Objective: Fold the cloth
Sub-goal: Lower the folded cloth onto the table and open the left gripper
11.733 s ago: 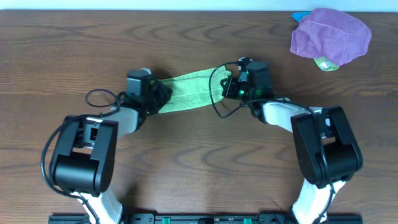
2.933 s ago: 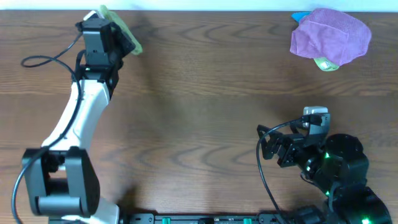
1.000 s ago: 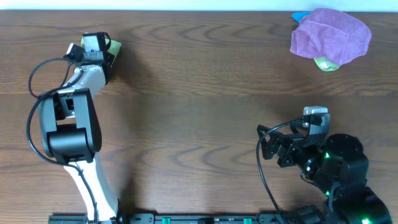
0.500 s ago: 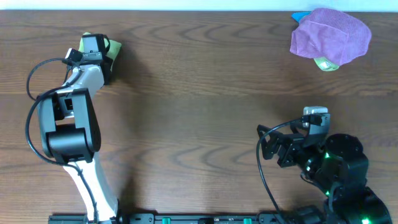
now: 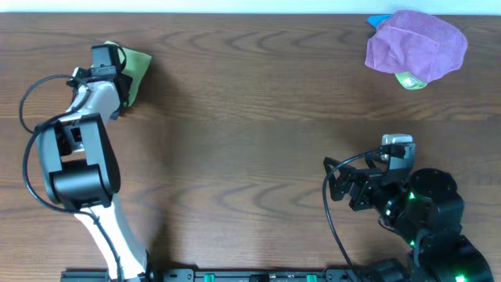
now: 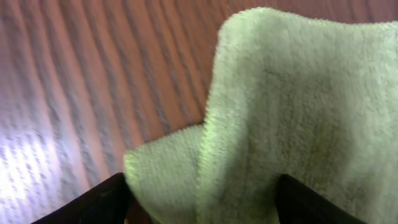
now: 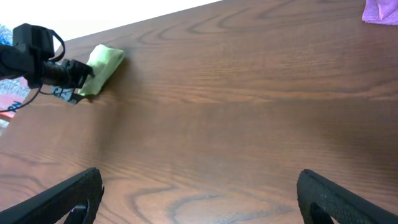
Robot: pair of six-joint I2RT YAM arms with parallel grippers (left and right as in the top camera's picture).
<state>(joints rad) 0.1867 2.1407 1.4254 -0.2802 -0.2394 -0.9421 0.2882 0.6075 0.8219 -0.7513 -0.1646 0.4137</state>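
The cloth (image 5: 136, 63) is a small green terry piece, folded into a compact bundle at the table's far left. It also shows in the right wrist view as the cloth (image 7: 103, 65). My left gripper (image 5: 120, 72) stands at the bundle's near-left edge. In the left wrist view the cloth (image 6: 298, 112) fills most of the frame. There my left gripper (image 6: 202, 190) is open, its dark fingers (image 6: 99, 202) set wide apart with a folded edge lying loose between them. My right gripper (image 7: 199, 193) is open over bare wood near the front right, far from the cloth.
A crumpled purple cloth (image 5: 416, 45) lies at the far right corner, with green and blue bits showing under it. Its edge shows in the right wrist view as purple cloth (image 7: 380, 11). The table's back edge (image 5: 250, 12) runs just behind both cloths.
My left gripper has opened and let go of the green cloth after carrying it to the far left. More of the cloth now shows. The right arm has let go of the cloth, risen and moved to the front right.
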